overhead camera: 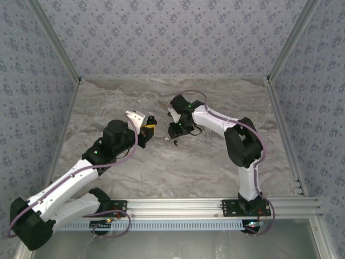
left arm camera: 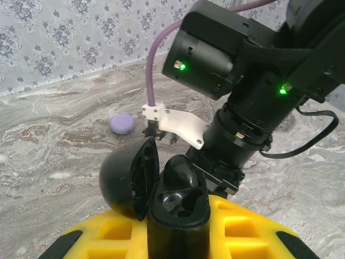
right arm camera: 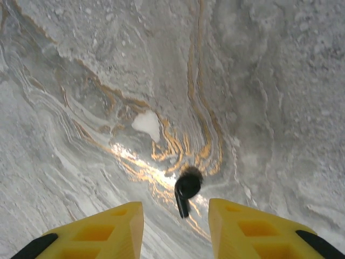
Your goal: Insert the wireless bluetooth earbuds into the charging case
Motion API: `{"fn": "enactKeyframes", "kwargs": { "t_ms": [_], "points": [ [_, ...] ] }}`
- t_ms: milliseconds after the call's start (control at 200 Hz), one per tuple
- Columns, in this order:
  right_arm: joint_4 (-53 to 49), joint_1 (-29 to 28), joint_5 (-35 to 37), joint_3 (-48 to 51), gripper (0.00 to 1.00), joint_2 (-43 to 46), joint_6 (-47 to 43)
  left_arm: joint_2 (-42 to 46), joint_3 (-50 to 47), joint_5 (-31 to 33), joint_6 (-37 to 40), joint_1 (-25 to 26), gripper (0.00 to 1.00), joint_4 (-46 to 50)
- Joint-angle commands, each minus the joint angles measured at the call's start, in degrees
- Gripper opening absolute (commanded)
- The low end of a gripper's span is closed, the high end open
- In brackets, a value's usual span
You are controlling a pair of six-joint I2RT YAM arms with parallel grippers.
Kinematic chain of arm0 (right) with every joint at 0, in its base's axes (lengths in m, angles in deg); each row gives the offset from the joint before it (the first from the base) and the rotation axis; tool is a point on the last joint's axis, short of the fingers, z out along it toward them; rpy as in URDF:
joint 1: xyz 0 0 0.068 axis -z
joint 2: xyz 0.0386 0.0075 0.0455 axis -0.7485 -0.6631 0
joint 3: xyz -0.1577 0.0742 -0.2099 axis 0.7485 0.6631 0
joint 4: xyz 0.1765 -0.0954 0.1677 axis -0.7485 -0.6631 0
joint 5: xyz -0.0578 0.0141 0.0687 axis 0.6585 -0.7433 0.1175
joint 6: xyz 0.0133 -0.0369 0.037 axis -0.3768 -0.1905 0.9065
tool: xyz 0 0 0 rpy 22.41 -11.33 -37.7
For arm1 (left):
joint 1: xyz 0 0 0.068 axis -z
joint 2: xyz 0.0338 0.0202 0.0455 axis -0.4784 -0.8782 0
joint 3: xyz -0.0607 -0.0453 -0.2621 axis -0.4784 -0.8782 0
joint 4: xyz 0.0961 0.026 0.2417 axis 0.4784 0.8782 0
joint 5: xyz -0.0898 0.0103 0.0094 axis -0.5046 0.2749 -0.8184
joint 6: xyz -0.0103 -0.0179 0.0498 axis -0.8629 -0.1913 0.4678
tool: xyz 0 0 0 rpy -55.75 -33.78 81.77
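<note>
The charging case (left arm camera: 178,221) is black, not lilac, and stands upright with my left gripper (left arm camera: 178,240) shut on its body, yellow fingers (left arm camera: 245,232) on either side. Its lid (left arm camera: 121,181) hangs open to the left. One black earbud (left arm camera: 186,170) sits in the far well, and the near well (left arm camera: 175,200) is bare. In the top view the left gripper (overhead camera: 146,131) holds the case (overhead camera: 151,122) at mid-table. A second black earbud (right arm camera: 186,189) lies on the marble, loose between the open yellow fingers (right arm camera: 108,226) of my right gripper (right arm camera: 175,226), touching neither.
The right arm's wrist (left arm camera: 242,108) looms just behind the held case, its gripper (overhead camera: 176,139) pointing down at the table beside it. A small round lilac puck (left arm camera: 122,123) lies on the marble further back. Patterned walls enclose the table on three sides.
</note>
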Motion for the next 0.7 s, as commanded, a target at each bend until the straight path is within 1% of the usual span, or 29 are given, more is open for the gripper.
{"fn": "enactKeyframes", "kwargs": {
  "t_ms": [0, 200, 360, 695],
  "points": [
    [-5.1, 0.0, -0.3, -3.0, 0.39, -3.3, 1.8, 0.3, 2.5, 0.2, 0.3, 0.0, 0.21, -0.2],
    [-7.5, -0.1, 0.2, -5.1, 0.39, -5.8, 2.3, 0.2, 2.5, 0.3, 0.3, 0.0, 0.21, -0.3],
    [-8.1, -0.4, -0.2, -6.0, 0.37, -7.0, 2.5, 0.1, 2.5, 0.2, 0.3, 0.0, 0.21, -0.4],
    [-10.1, -1.4, 1.9, -9.0, 0.36, -9.3, 3.0, 0.1, 2.4, 0.1, 0.6, 0.0, 0.21, -0.4]
  ]
}}
